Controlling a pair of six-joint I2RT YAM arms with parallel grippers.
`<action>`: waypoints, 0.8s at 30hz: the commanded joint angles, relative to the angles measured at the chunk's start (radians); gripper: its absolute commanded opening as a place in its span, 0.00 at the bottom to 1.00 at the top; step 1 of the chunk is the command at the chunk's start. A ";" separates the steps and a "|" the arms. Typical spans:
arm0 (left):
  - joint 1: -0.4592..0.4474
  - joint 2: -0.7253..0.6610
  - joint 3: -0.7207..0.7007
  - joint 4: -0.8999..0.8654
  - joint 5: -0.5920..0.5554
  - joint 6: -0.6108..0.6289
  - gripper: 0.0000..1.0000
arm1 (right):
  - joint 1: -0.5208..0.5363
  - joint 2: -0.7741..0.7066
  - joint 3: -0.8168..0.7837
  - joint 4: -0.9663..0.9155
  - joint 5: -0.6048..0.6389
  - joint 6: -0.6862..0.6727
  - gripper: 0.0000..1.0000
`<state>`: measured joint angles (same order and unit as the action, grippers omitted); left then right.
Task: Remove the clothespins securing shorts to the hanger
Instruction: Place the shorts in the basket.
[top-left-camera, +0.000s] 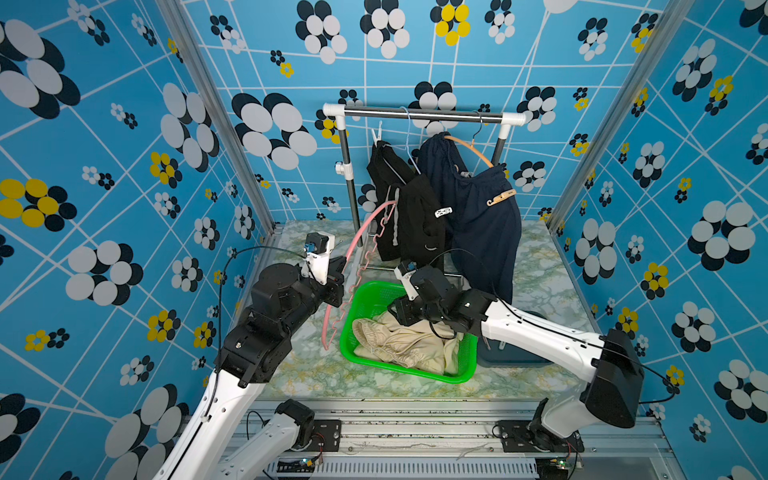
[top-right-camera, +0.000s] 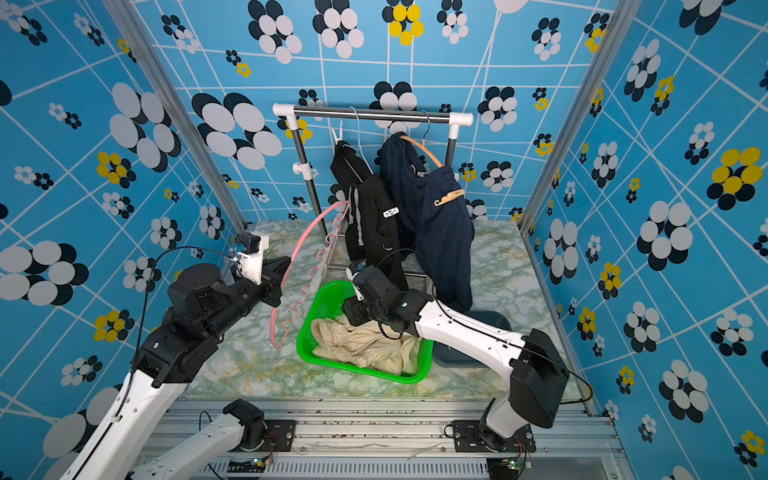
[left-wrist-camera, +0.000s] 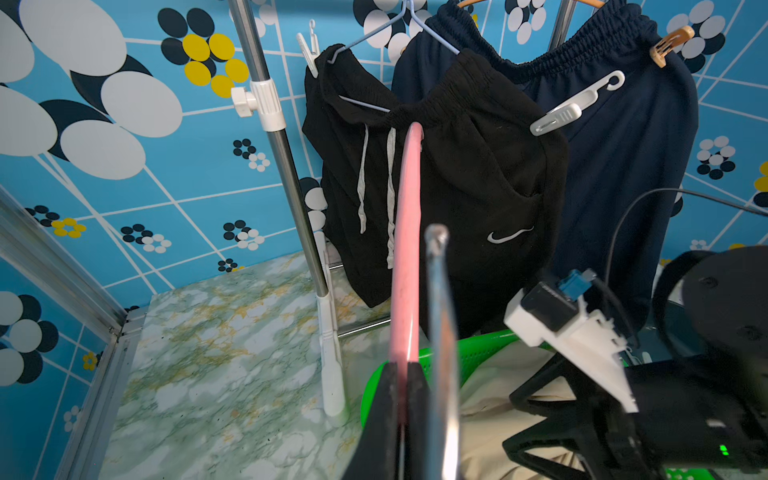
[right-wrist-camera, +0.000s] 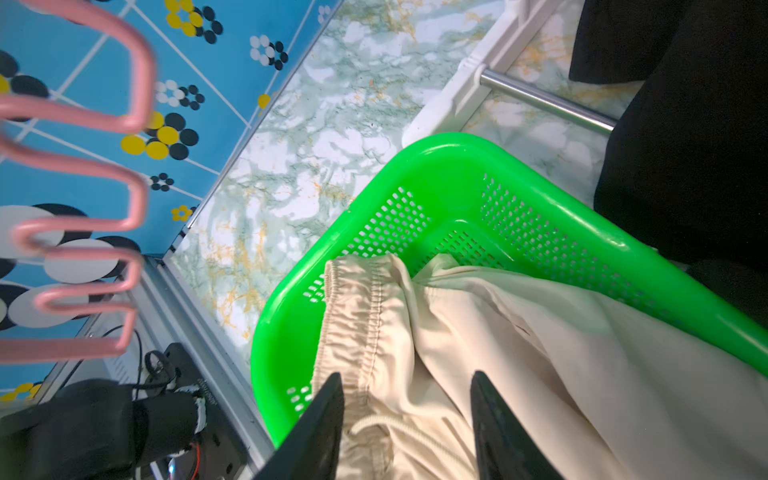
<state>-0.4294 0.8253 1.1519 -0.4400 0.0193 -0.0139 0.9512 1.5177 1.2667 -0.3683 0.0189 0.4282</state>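
Left claw: jaws together, clamped on the bar of the pink hanger. That hanger carries no garment and is held tilted over the worktop. Its wavy lower edge is blurred in the right wrist view, and its metal hook is out of focus close to the left wrist lens.

Right claw: jaws apart, nothing between them, above the beige shorts. Whether the tips touch the cloth cannot be told. In both top views the claw shows at the left end of its wrist.

Beige shorts: crumpled in the green basket on the worktop.

Black shorts: on a blue wire hanger from the rail. A white clothespin grips the waistband corner nearer the navy pair, and a second white clothespin grips the far corner.

Navy shorts: on a wooden hanger, with a tan clothespin at the waistband. The hanger's top is cut off in the left wrist view, and the cloth is bunched over its other shoulder.

Dark tub: largely covered by the right arm, a light clothespin visible inside.
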 joint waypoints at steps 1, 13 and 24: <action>0.009 -0.020 -0.006 -0.013 0.021 0.000 0.00 | 0.041 -0.057 -0.047 -0.148 0.029 0.006 0.38; 0.012 -0.022 -0.021 -0.068 0.050 -0.031 0.00 | 0.181 -0.042 -0.100 -0.275 -0.018 0.102 0.26; 0.012 0.006 0.024 -0.152 0.095 -0.020 0.00 | 0.118 0.107 -0.153 -0.158 -0.037 0.156 0.23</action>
<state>-0.4255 0.8280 1.1343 -0.5900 0.0853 -0.0338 1.0969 1.6028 1.1366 -0.5571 -0.0109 0.5571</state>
